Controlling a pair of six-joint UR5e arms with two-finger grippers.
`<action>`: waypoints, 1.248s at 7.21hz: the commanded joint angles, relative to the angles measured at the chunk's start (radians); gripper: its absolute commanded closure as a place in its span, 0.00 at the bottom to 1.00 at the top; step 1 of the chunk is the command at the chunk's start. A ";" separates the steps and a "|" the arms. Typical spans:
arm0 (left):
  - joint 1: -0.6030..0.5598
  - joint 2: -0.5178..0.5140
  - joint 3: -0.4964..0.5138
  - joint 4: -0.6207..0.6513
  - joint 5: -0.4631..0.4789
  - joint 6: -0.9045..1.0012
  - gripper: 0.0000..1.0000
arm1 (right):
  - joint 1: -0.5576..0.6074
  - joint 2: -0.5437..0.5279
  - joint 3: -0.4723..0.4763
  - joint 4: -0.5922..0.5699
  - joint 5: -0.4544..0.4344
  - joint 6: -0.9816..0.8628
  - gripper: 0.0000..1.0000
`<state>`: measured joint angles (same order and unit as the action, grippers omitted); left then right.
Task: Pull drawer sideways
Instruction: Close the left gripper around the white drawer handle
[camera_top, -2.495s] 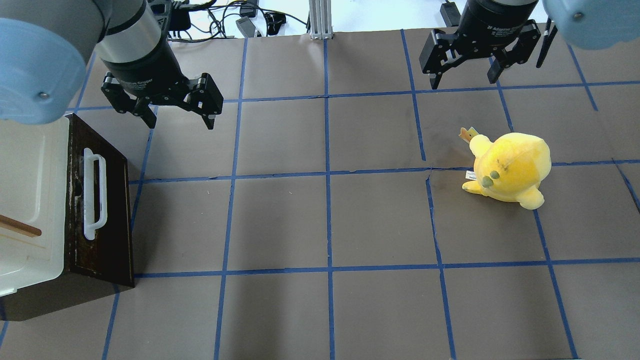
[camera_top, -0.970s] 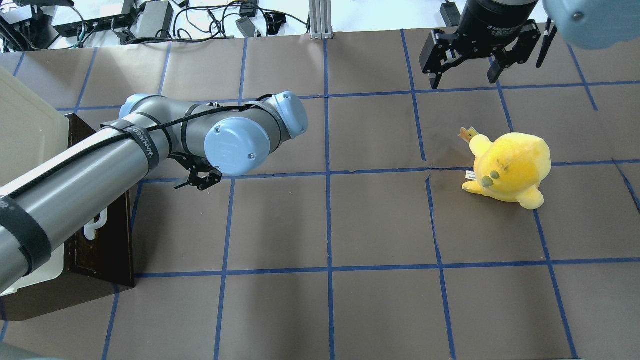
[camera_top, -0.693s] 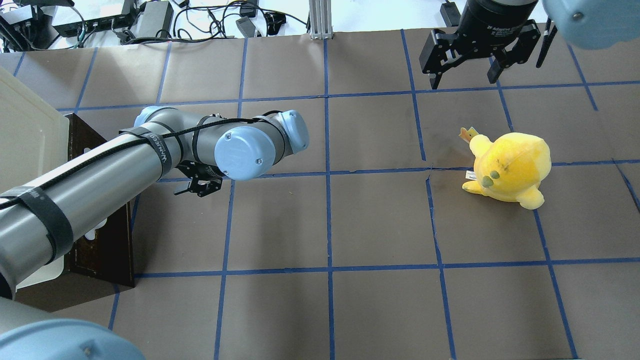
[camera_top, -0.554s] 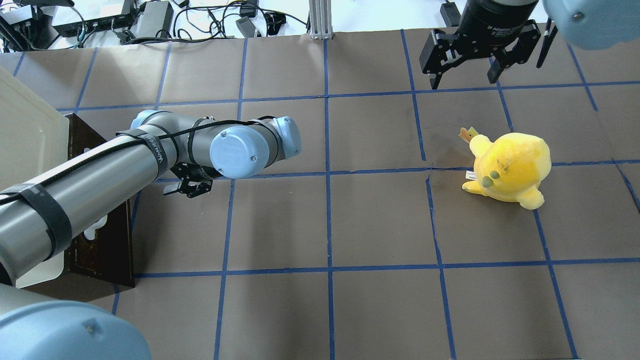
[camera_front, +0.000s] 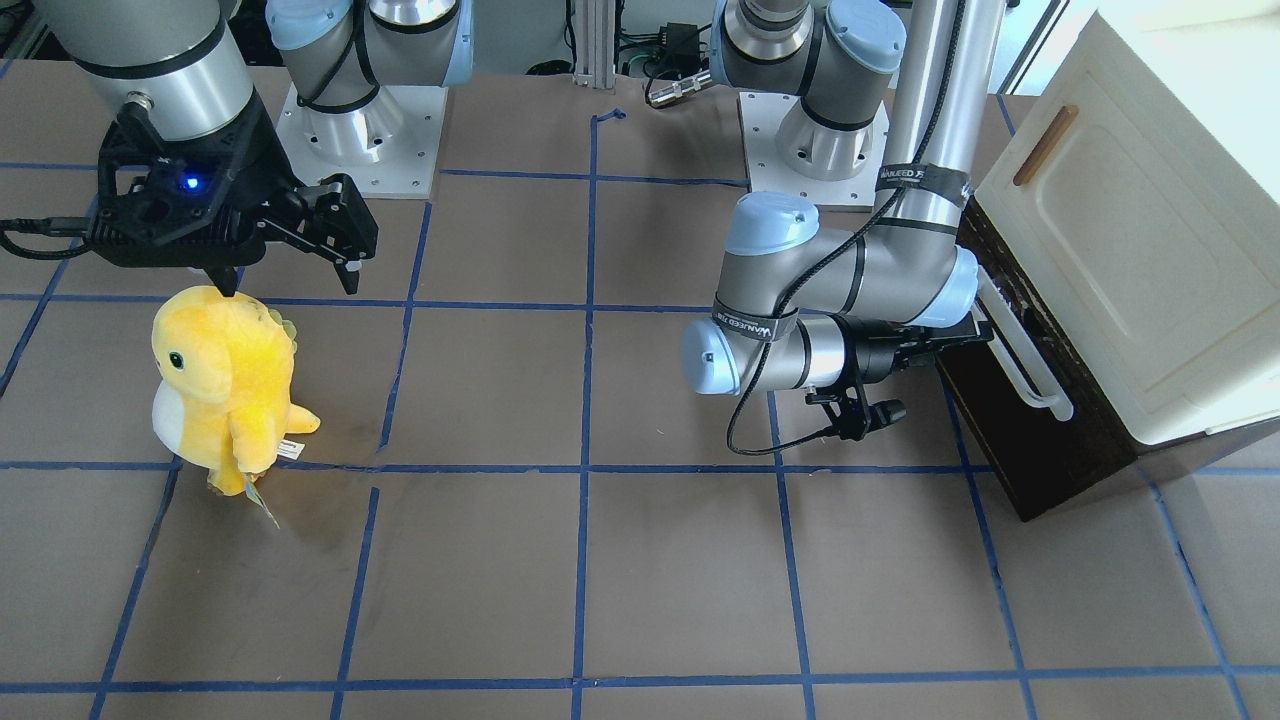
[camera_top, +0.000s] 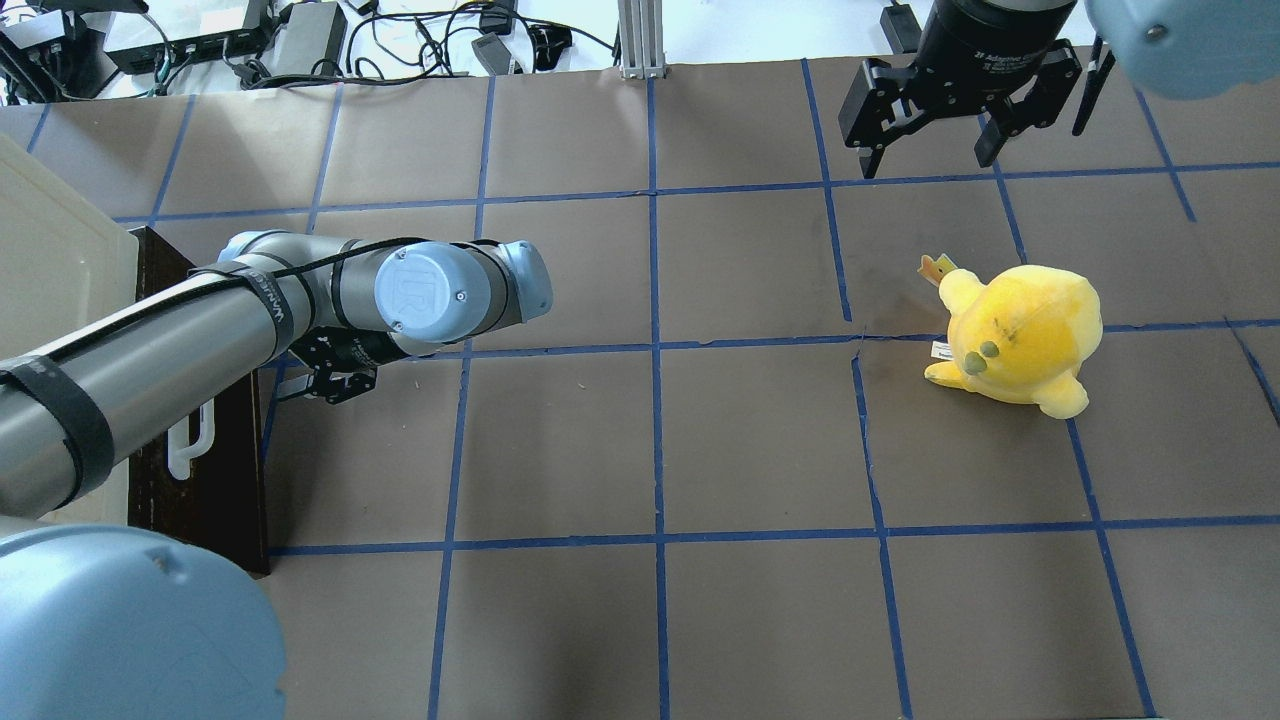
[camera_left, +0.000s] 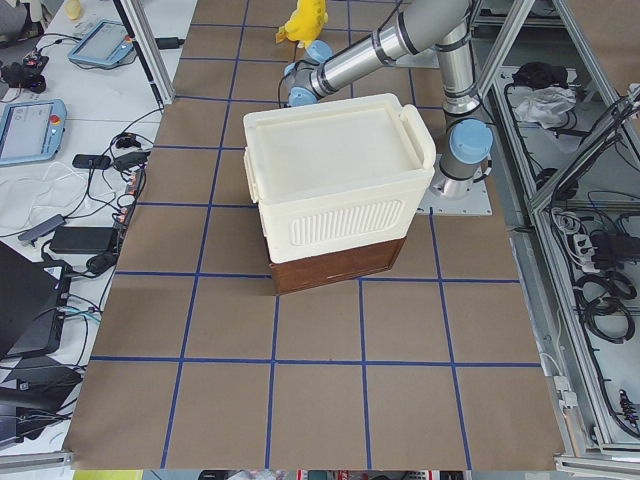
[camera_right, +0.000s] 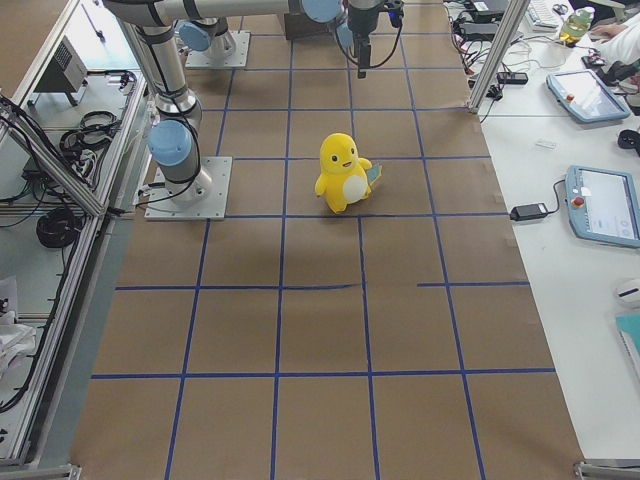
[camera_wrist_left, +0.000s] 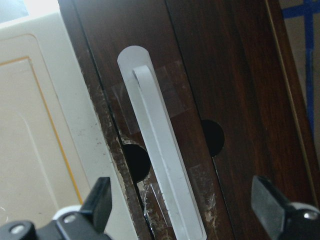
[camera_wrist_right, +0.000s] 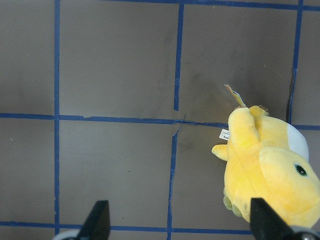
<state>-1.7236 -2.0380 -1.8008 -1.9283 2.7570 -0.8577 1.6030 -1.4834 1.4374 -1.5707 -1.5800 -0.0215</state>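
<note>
The dark brown drawer (camera_front: 1010, 420) sits under a cream-white cabinet (camera_front: 1130, 230) at the table's left end, with its long white bar handle (camera_front: 1022, 352) on the front. It also shows in the overhead view (camera_top: 215, 480). My left gripper (camera_front: 930, 370) is open, lies level and points at the drawer front, close to the handle. In the left wrist view its fingers (camera_wrist_left: 97, 200) stand on either side of the handle (camera_wrist_left: 160, 160) without touching it. My right gripper (camera_top: 928, 160) is open and empty, raised at the far right.
A yellow plush toy (camera_top: 1015, 335) stands on the right half of the table, just below the right gripper (camera_front: 290, 280). The cabinet panel has a small brown wooden handle (camera_front: 1045, 145). Blue tape lines grid the brown table (camera_top: 650, 450).
My left arm has swung down and turned its gripper level, then moved it left towards the drawer handle. The right arm and the plush toy have not moved.
</note>
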 joint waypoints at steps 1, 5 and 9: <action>0.021 -0.010 -0.002 -0.018 0.004 -0.215 0.00 | 0.000 0.000 0.000 0.000 0.000 0.000 0.00; 0.071 -0.028 -0.008 -0.145 0.074 -0.254 0.00 | 0.000 0.000 0.000 0.000 0.000 0.000 0.00; 0.072 -0.045 -0.003 -0.166 0.081 -0.250 0.45 | 0.000 0.000 0.000 0.000 0.000 0.000 0.00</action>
<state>-1.6516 -2.0788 -1.8050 -2.0886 2.8369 -1.1104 1.6030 -1.4833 1.4373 -1.5708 -1.5800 -0.0215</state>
